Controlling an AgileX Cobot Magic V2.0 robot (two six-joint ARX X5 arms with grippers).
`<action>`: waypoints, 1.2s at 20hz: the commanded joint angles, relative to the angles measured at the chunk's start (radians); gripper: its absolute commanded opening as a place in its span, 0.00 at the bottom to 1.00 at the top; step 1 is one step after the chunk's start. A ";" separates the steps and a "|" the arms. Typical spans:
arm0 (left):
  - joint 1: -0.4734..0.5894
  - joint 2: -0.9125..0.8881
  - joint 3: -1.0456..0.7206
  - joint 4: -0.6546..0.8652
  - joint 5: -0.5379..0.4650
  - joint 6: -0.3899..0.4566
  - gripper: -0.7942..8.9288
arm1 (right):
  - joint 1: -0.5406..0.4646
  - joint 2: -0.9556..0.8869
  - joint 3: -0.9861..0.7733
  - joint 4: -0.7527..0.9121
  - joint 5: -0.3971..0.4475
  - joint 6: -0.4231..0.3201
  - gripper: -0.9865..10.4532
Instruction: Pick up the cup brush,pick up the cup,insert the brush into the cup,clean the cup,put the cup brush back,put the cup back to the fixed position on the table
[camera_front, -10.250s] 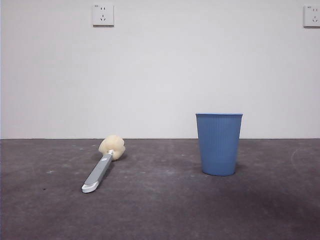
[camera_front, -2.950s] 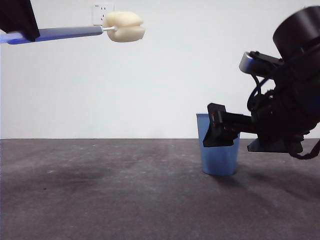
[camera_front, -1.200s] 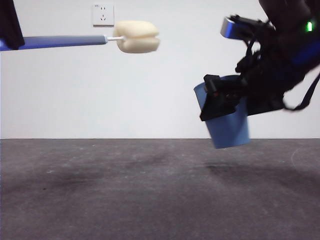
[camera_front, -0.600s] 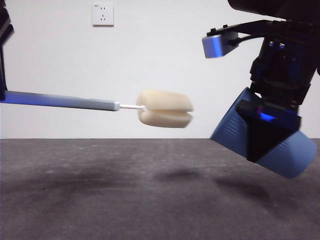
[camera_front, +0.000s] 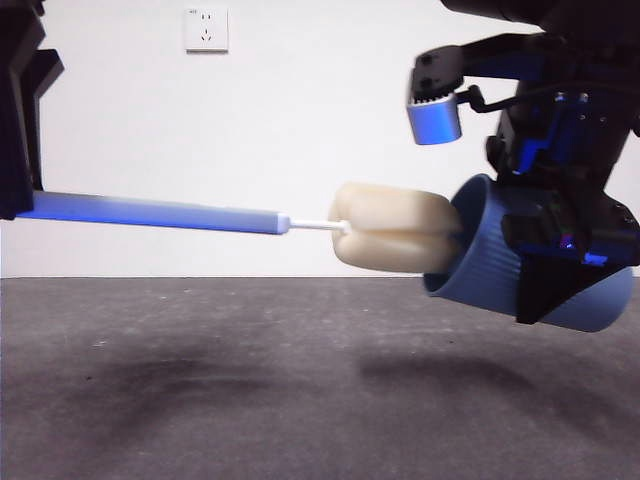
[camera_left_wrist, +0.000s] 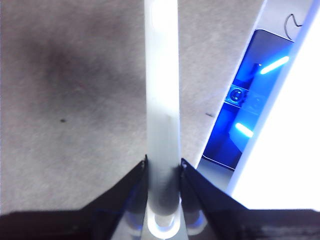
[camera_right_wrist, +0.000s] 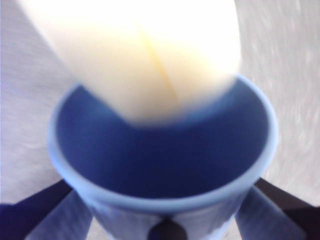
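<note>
Mid-frame, brush (camera_front: 300, 222) lying level, sponge at mouth of cup (camera_front: 500, 270); left claw (camera_left_wrist: 163, 172) clamped on handle, right claw (camera_front: 560, 265) gripping tilted cup at right.

- the cup brush (camera_front: 300, 219): a slim grey handle, tinted blue in this light, lying almost level in the air above the worktop (camera_front: 250, 400), with a thin white neck leading to its rounded cream-yellow sponge head. the sponge head has a crease across its middle, and its far end sits just inside the cup's mouth.
- the cup (camera_front: 490, 270): a light blue ribbed tumbler, tipped on its side in the air, its open mouth turned towards the sponge and its narrower base pointing away and slightly down. its inside looks dark blue.
- the worktop: dark grey, matte and scuffed, with soft shadows under both things.
</note>
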 joint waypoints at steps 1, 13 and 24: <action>-0.018 0.038 -0.003 0.009 0.008 0.006 0.07 | 0.058 0.025 0.003 0.021 0.043 -0.043 0.07; -0.089 0.117 -0.003 0.109 0.024 -0.077 0.07 | 0.246 0.116 0.003 0.050 0.109 -0.050 0.07; -0.073 0.070 -0.003 -0.022 -0.080 -0.095 0.07 | 0.150 0.114 0.003 0.007 0.165 -0.015 0.07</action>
